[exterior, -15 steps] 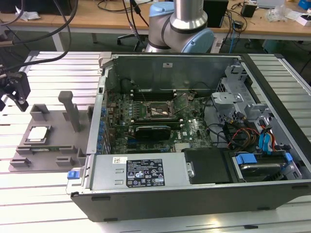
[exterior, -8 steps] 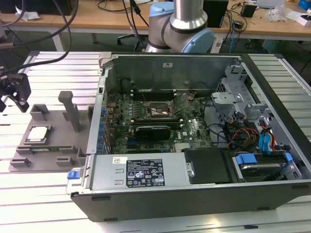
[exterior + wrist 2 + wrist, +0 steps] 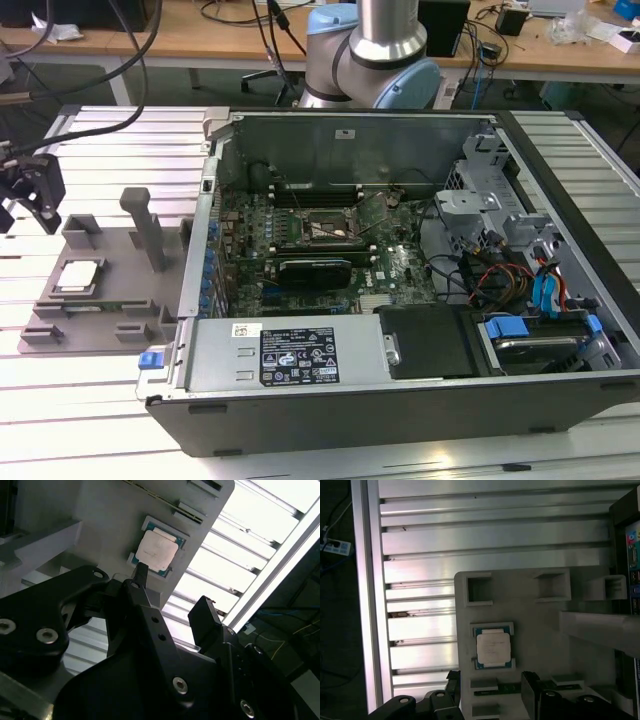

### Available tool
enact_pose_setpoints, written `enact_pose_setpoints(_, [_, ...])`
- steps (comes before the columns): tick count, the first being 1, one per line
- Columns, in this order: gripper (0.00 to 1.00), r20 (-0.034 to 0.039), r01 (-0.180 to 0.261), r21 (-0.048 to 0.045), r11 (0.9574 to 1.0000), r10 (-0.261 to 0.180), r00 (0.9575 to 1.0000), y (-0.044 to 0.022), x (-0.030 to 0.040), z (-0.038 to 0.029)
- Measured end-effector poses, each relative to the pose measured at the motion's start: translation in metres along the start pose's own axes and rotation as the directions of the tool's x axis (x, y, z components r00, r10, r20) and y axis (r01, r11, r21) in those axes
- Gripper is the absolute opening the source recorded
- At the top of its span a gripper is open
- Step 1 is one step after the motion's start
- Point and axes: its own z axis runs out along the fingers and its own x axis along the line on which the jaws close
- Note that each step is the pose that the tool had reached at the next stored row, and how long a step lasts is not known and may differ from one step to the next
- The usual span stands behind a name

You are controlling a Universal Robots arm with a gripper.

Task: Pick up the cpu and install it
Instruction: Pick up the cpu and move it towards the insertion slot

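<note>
Hovering by the tray (image 3: 115, 270), claw (image 3: 172, 586) is spread apart, gripping nothing. Cpu (image 3: 493, 648) sits in its tray pocket, unpicked; pickup and install both left to do.

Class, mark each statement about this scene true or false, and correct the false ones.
1. The cpu lies in the tray. True.
2. The tool grips the cpu. False: it is open and holds nothing.
3. The case is open, its board showing. True.
4. The tray sits inside the case. False: it rests on the table beside the case, on the exterior view's left.
</note>
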Motion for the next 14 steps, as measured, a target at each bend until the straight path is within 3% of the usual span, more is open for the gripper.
enact_pose_setpoints(14, [0.60,0.0000,0.000,0.0000,1.0000,0.000,1.0000,0.0000,0.0001,0.0056])
